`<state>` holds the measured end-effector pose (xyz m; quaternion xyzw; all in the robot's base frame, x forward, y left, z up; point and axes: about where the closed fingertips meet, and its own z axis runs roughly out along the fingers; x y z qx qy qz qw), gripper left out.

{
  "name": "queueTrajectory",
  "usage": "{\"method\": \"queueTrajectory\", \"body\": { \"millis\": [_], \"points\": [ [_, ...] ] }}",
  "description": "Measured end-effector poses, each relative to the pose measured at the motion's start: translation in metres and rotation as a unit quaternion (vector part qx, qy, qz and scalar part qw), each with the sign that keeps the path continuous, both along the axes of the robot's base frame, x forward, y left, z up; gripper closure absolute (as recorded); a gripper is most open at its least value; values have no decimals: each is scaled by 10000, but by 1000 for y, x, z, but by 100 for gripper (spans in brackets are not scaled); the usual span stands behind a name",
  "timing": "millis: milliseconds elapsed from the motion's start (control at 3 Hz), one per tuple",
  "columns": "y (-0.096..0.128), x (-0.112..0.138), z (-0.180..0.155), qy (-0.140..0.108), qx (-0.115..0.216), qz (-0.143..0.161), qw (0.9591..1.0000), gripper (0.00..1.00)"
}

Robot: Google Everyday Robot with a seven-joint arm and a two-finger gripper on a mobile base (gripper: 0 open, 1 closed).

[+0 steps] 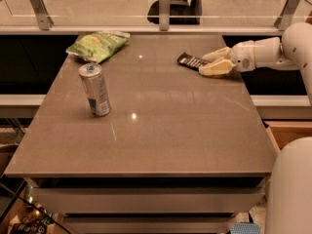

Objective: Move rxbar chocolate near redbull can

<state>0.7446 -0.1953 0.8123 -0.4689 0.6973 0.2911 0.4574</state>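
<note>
The rxbar chocolate, a flat black bar with white lettering, lies on the table at the far right. My gripper reaches in from the right at table level. Its fingers are closed around the bar's right end, and the bar still rests on the table. The redbull can, slim, silver and blue, stands upright at the left, well apart from the bar and the gripper.
A green chip bag lies at the far left corner of the brown table. A glass rail with metal posts runs behind the table. My white arm spans the right edge.
</note>
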Motion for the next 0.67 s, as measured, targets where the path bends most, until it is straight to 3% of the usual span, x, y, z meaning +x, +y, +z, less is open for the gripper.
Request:
{"method": "queueTrajectory", "body": {
  "millis": [333,667],
  "points": [
    [0,0,3,1,0,1,10000,100],
    [0,0,3,1,1,2,10000,100]
  ]
}}
